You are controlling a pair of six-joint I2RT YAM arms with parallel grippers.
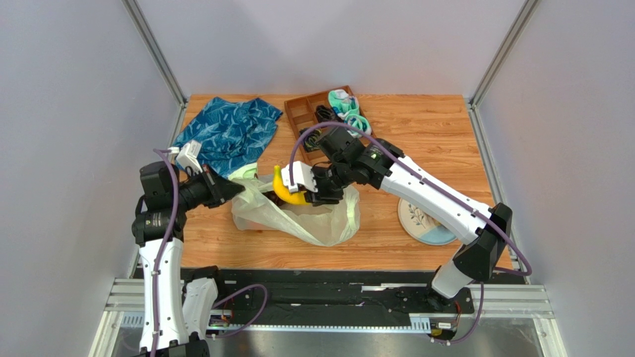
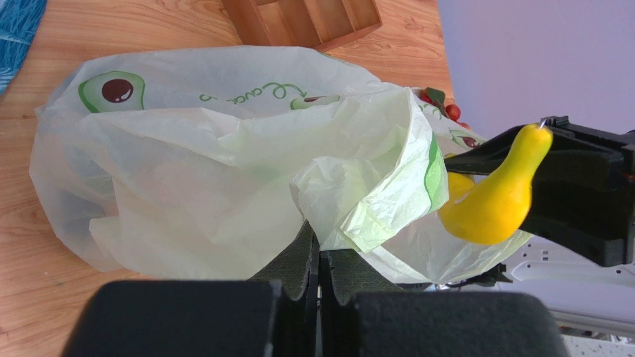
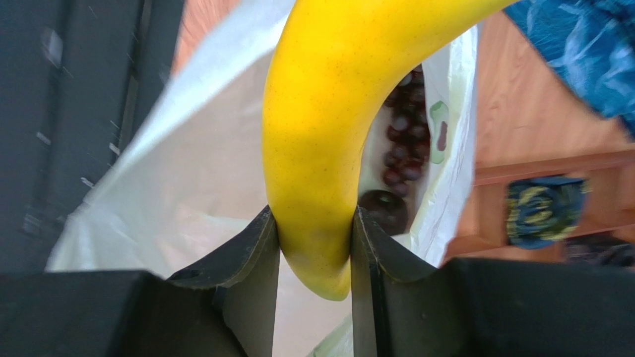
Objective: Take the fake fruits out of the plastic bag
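Right gripper (image 3: 314, 253) had its jaws squeezed tight on the yellow banana (image 3: 328, 134), gripping it close to one end, peel pressed against both sides; in the top view the banana sat over the open mouth of the plastic bag (image 1: 317, 222), its free tip pointing up and away from the arms; the bag was slumped on the wooden table (image 1: 447, 134) between the two arms, all crinkled; left gripper (image 2: 319, 286) was basically closed, just a sliver between the jaws, with a fold of the bag's film nipped in there on the bag's left side.

Looking down past the banana in the right wrist view, a dark purple grape bunch (image 3: 402, 145) and a dark round fruit (image 3: 384, 212) lay inside the bag, the round one right next to the grapes.

Other stuff: a blue patterned cloth (image 1: 227, 134) lay behind the bag toward the left; a wooden tray (image 1: 305, 111) sat at the far edge with teal-white socks (image 1: 345, 104) on its right end; a plate (image 1: 425, 223) was partly hidden under the right arm.
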